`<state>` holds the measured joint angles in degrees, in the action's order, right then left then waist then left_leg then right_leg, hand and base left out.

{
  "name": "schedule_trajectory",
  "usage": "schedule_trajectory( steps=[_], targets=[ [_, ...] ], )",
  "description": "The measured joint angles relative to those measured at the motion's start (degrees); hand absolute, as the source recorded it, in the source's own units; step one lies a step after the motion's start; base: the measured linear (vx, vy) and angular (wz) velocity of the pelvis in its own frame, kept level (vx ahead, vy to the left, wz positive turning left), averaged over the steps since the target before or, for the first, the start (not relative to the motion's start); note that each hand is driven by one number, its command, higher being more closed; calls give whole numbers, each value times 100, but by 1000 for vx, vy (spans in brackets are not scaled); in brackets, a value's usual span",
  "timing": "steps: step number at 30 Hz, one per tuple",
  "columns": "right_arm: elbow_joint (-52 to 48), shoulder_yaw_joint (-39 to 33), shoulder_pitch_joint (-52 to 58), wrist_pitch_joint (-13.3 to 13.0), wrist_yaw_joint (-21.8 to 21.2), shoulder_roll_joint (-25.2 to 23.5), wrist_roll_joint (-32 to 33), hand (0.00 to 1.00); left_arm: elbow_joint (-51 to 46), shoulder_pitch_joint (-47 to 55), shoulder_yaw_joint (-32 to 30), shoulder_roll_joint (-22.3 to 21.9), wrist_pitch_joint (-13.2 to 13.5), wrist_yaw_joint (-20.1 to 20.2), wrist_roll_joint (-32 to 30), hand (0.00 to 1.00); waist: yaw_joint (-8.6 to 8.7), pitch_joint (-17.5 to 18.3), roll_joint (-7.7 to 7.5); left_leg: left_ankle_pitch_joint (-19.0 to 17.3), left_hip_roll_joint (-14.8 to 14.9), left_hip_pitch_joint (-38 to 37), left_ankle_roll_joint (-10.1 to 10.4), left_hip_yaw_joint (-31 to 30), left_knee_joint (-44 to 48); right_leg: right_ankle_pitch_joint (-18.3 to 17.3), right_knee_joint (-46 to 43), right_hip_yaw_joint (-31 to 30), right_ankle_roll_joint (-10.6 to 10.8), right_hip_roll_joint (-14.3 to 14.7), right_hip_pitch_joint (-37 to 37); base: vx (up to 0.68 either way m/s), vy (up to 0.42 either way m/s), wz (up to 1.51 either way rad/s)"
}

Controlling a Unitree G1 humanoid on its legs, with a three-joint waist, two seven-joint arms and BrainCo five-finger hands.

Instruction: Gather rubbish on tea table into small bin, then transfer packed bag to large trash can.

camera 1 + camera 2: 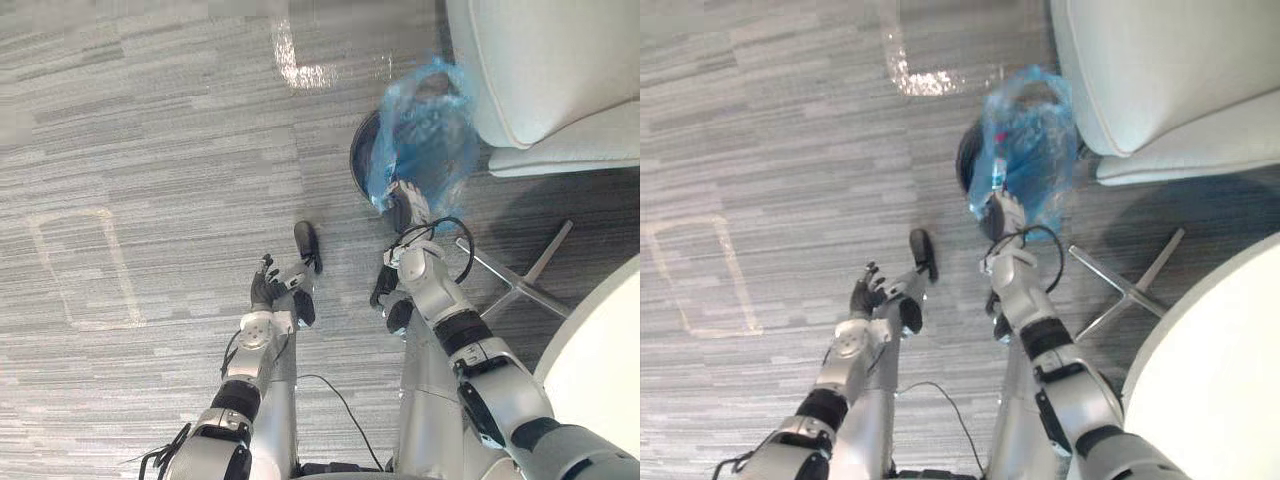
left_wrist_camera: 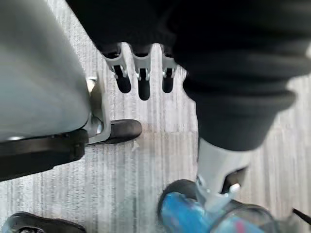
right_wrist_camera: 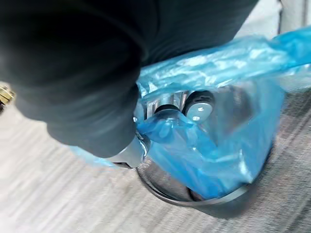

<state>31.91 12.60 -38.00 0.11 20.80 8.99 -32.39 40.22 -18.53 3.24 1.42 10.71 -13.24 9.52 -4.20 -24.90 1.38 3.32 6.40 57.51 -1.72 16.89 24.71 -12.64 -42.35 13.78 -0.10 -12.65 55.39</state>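
A blue plastic bag (image 1: 425,130) stands in a small black bin (image 1: 358,160) on the grey floor, beside a white chair. My right hand (image 1: 405,205) reaches to the bag's near side. In the right wrist view its fingers (image 3: 194,104) are curled into the bag's bunched blue plastic (image 3: 214,145), and the bag's lower part sits inside the bin's rim (image 3: 194,201). My left hand (image 1: 268,290) hangs over bare floor to the left of the bin, holding nothing, with straight fingers (image 2: 141,80). The bag's contents show as dim shapes through the plastic.
The white chair (image 1: 560,70) stands right behind the bin, and the round table's metal star base (image 1: 520,280) spreads over the floor to the right of my right arm. A white round table edge (image 1: 600,360) fills the lower right. A pale tape outline (image 1: 80,270) marks the floor at left.
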Motion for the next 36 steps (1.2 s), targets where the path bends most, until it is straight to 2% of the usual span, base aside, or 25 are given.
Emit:
schedule_trajectory(
  steps=[8, 12, 14, 15, 16, 17, 19, 22, 23, 24, 25, 26, 27, 30, 31, 36],
  targets=[
    [-891, 198, 1094, -70, -152, -253, 343, 100, 6, 426, 57, 18, -109, 122, -108, 0, 45, 33, -89, -17, -86, -1413, 55, 23, -487, 35, 595, 76, 65, 61, -1460, 7, -41, -1],
    [-1258, 395, 1606, -171, -318, -372, 379, 100, 127, 681, 257, 133, -161, 221, -235, 0, 74, 156, -266, -10, -115, -2108, 112, 15, -831, 42, 985, 124, 89, 145, -2170, 84, -55, -2],
    [-1287, 407, 1945, -176, -474, -450, 547, 100, 202, 825, 507, 251, -163, 242, -279, 0, 91, 299, -422, 75, -179, -2538, 230, -14, -1204, 75, 1317, 149, 143, 202, -2566, 111, -47, 2],
    [-1287, 411, 2020, -182, -508, -443, 580, 100, 245, 843, 528, 270, -164, 248, -280, 0, 95, 350, -437, 94, -195, -2609, 252, -24, -1287, 78, 1395, 151, 148, 219, -2640, 327, -16, -11],
    [-1289, 472, 2303, -259, -832, -376, 784, 100, 439, 1003, 818, 459, -218, 361, -319, 0, 235, 603, -474, 246, -213, -3221, 141, -45, -1762, 365, 2196, 161, 222, 429, -3374, 432, 18, -19],
    [-1302, 563, 2311, -401, -928, -321, 864, 100, 441, 1053, 881, 555, -219, 362, -328, 0, 283, 754, -483, 248, -234, -3311, 132, -175, -1762, 438, 2387, 152, 226, 468, -3562, 406, 26, -21],
    [-1317, 579, 2279, -547, -993, -235, 889, 100, 435, 1024, 925, 628, -216, 369, -331, 0, 318, 833, -479, 249, -259, -3389, 132, -297, -1763, 464, 2495, 146, 238, 479, -3682, 174, 12, -5],
    [-1575, 627, 2451, -569, -1136, -152, 1003, 100, 350, 1096, 925, 687, -239, 377, -331, 0, 369, 859, -485, 258, -294, -3909, 152, -332, -2134, 507, 2801, 144, 279, 546, -4158, 115, 3, -3],
    [-1827, 626, 2653, -608, -1302, -101, 1126, 100, 187, 1213, 919, 701, -252, 400, -331, 0, 379, 932, -502, 294, -332, -4258, 196, -323, -2408, 532, 3004, 127, 297, 566, -4452, 104, 16, -8],
    [-2032, 624, 2870, -710, -1423, -1, 1250, 100, -337, 1610, 920, 745, -268, 455, -330, 0, 394, 1184, -499, 330, -373, -4436, 211, -322, -2628, 531, 3129, 123, 306, 568, -4558, 84, 17, -7],
    [-2046, 617, 2898, -735, -1441, 20, 1259, 100, -472, 1692, 922, 750, -269, 469, -330, 0, 401, 1238, -498, 338, -379, -4459, 214, -322, -2662, 531, 3147, 123, 307, 568, -4553, 88, 16, -6],
    [-2080, 574, 2973, -767, -1495, 75, 1275, 100, -998, 2011, 931, 783, -202, 553, -310, 0, 409, 1437, -492, 388, -407, -4556, 229, -338, -2804, 546, 3242, 121, 332, 569, -4615, 103, 8, -3],
    [-2081, 514, 2986, -765, -1540, 154, 1295, 100, -1174, 2158, 972, 814, -101, 676, -309, 0, 409, 1503, -466, 413, -423, -4702, 228, -345, -2909, 567, 3339, 124, 361, 581, -4763, 155, 15, -2],
    [-2081, 413, 3040, -765, -1606, 232, 1459, 100, -962, 2231, 963, 823, -172, 778, -315, 0, 399, 1601, -425, 439, -460, -4912, 222, -357, -3056, 608, 3507, 110, 392, 620, -4978, 100, 6, -2],
    [-2081, 358, 3059, -759, -1641, 212, 1504, 100, -900, 2321, 946, 858, -227, 786, -391, 0, 395, 1649, -391, 439, -481, -4996, 221, -487, -3058, 734, 3752, 90, 413, 646, -5163, 101, 9, -8],
    [-2141, 335, 3067, -752, -1660, 247, 1716, 100, -1042, 2355, 936, 861, -256, 798, -500, 0, 404, 1681, -340, 434, -476, -5091, 227, -506, -3070, 779, 3778, 29, 410, 644, -5234, -16, 23, -6]
  ],
)
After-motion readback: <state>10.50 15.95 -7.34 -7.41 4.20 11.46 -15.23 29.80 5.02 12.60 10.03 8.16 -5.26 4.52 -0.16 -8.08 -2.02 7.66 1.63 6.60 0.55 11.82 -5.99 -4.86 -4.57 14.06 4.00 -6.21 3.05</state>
